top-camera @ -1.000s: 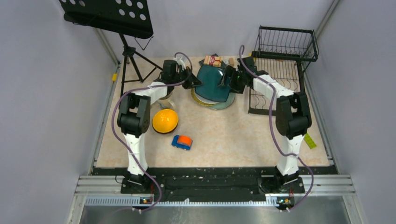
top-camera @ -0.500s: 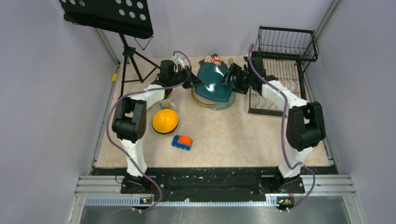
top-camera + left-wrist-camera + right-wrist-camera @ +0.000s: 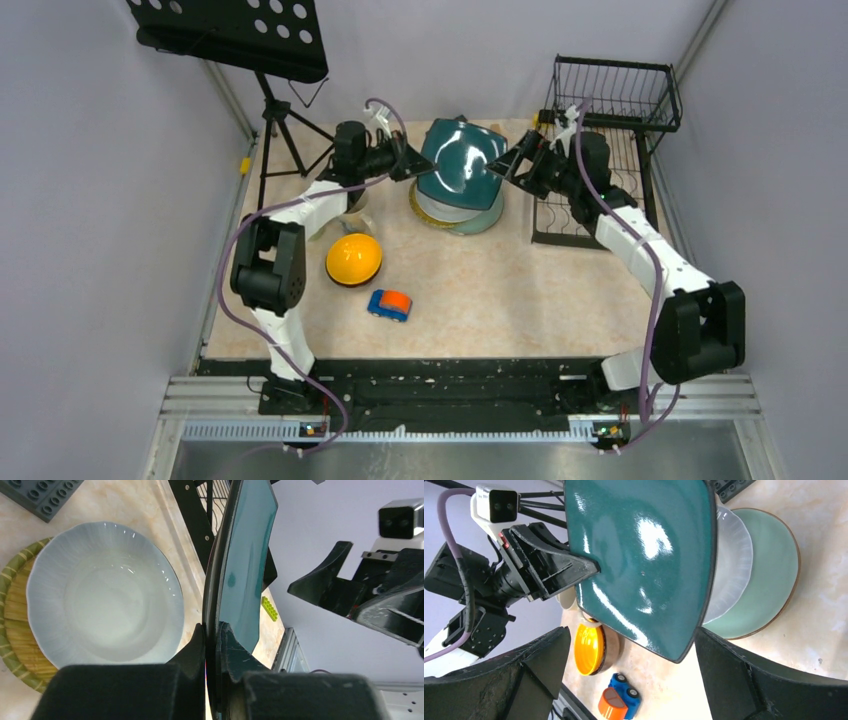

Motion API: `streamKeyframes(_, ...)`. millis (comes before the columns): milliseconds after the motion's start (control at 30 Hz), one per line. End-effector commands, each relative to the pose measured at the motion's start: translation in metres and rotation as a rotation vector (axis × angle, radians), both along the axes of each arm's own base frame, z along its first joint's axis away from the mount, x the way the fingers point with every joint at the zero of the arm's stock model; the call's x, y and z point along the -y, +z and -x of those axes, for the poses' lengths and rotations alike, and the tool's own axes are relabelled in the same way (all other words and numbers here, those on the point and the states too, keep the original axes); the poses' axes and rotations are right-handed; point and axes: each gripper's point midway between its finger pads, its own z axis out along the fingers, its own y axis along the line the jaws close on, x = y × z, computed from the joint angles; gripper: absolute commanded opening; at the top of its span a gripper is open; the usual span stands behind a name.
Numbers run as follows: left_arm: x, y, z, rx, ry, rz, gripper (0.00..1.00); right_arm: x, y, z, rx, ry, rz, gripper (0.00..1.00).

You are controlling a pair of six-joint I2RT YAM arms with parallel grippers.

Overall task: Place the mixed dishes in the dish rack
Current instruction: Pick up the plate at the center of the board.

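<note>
Has lifted the dark teal square plate (image 3: 460, 160) off the round plates (image 3: 455, 220) to upper centre, pinched in the left gripper (image 3: 421, 172), with right gripper (image 3: 500, 168) newly spread wide, likely for handover toward the dish rack (image 3: 615, 95).

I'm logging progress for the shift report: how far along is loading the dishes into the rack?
Done: nothing yet; no dish shows in the black wire dish rack. In hand: the left tool pinches the dark teal square plate by its edge, lifted and tilted, with the right tool open beside it. Left: at least the stacked round plates and the orange-yellow bowl.
</note>
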Motion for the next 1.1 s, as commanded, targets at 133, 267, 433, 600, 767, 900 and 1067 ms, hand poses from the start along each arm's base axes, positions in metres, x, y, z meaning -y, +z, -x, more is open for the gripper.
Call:
streamKeyframes(133, 0.001, 0.108, 0.040, 0.241, -0.086, 0.157, 0.00, 0.012, 0.021, 0.028, 0.099, -0.013, -0.154, 0.97)
streamKeyframes(267, 0.002, 0.129, 0.053, 0.235, -0.109, 0.273, 0.00, 0.006, 0.035, 0.044, 0.149, 0.028, -0.274, 0.96)
streamKeyframes(433, 0.001, 0.145, 0.068, 0.202, -0.143, 0.420, 0.00, 0.003, 0.052, 0.060, 0.229, 0.063, -0.405, 0.93)
streamKeyframes(600, 0.004, 0.148, 0.075, 0.193, -0.149, 0.438, 0.00, 0.002, 0.066, 0.062, 0.269, 0.080, -0.416, 0.90)
streamKeyframes(767, 0.008, 0.150, 0.084, 0.165, -0.135, 0.455, 0.00, 0.003, 0.078, 0.057, 0.302, 0.071, -0.423, 0.87)
streamKeyframes(900, 0.011, 0.153, 0.088, 0.145, -0.118, 0.474, 0.00, 0.001, 0.090, 0.056, 0.341, 0.093, -0.446, 0.80)
streamKeyframes(1067, 0.017, 0.153, 0.092, 0.114, -0.108, 0.492, 0.00, -0.001, 0.093, 0.050, 0.337, 0.097, -0.446, 0.73)
